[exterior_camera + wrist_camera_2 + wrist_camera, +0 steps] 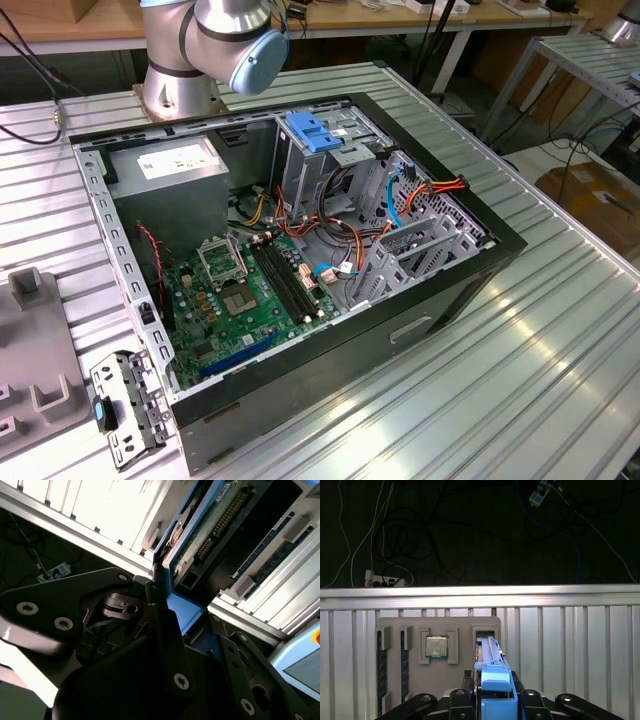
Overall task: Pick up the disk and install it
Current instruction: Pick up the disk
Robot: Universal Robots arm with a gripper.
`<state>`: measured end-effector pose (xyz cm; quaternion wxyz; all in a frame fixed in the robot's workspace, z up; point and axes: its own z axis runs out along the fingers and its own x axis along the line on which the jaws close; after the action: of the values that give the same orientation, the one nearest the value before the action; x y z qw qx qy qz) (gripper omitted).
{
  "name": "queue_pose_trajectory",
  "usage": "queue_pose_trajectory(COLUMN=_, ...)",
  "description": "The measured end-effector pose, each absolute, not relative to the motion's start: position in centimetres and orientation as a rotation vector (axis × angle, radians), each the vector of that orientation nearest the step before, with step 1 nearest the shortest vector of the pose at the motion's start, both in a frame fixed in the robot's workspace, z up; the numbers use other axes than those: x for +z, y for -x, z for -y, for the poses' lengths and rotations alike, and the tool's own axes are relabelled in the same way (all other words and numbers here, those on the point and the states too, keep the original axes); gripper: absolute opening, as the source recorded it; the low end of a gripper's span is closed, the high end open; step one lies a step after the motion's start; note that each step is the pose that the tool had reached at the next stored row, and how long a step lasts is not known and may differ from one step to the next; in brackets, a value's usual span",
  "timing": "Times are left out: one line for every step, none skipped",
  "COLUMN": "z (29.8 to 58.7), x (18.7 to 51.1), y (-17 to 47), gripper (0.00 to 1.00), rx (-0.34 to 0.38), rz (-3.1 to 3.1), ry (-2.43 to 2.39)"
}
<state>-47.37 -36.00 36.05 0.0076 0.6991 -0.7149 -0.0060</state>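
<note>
The disk (492,652) stands on edge in its blue carrier (496,690), its far end at a slot of a grey parts tray (465,670). My gripper (495,702) is shut on it, black fingers (461,700) flanking the blue carrier. In the second wrist view the disk's green circuit board (212,522) and blue rail (182,607) show, with a black finger (161,625) pressed against the rail. Whether the disk is lifted clear of the slot, I cannot tell. In the exterior view the arm's base (215,45) stands behind the open computer case (450,290).
The tray also carries a processor chip (437,646) and memory sticks (380,670). Inside the case sit a green motherboard (245,290), a grey power-supply box (165,165) and a drive cage topped by a bare blue bracket (313,132). Orange and blue cables (400,195) cross the cage area.
</note>
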Motion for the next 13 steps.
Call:
queue_pose_trajectory(z=36.0, x=36.2, y=47.4, gripper=0.37, rx=-0.019, rz=2.235, ry=-2.186)
queue_pose_trajectory(z=36.0, x=36.3, y=47.4, gripper=0.37, rx=-0.019, rz=2.235, ry=-2.186)
queue_pose_trajectory(z=36.0, x=36.3, y=47.4, gripper=0.37, rx=-0.019, rz=2.235, ry=-2.186)
queue_pose_trajectory(z=36.0, x=36.4, y=47.4, gripper=0.37, rx=-0.019, rz=2.235, ry=-2.186)
queue_pose_trajectory(z=36.0, x=36.5, y=47.4, gripper=0.37, rx=-0.019, rz=2.235, ry=-2.186)
queue_pose_trajectory(z=36.0, x=36.6, y=47.4, gripper=0.37, rx=-0.019, rz=2.235, ry=-2.186)
queue_pose_trajectory(z=36.0, x=36.7, y=47.4, gripper=0.37, rx=-0.019, rz=2.235, ry=-2.186)
queue_pose_trajectory(z=36.0, x=36.8, y=47.4, gripper=0.37, rx=-0.019, rz=2.235, ry=-2.186)
queue_pose_trajectory(z=36.0, x=36.9, y=47.4, gripper=0.37, rx=-0.019, rz=2.235, ry=-2.186)
queue_pose_trajectory(z=36.0, x=37.0, y=47.4, gripper=0.37, rx=-0.019, rz=2.235, ry=-2.186)
queue_pose_trajectory(z=36.0, x=37.1, y=47.4, gripper=0.37, rx=-0.019, rz=2.235, ry=-2.186)
queue_pose_trajectory(z=36.0, x=37.2, y=47.4, gripper=0.37, rx=-0.019, rz=2.235, ry=-2.186)
queue_pose_trajectory(z=36.0, x=37.3, y=47.4, gripper=0.37, rx=-0.019, rz=2.235, ry=-2.186)
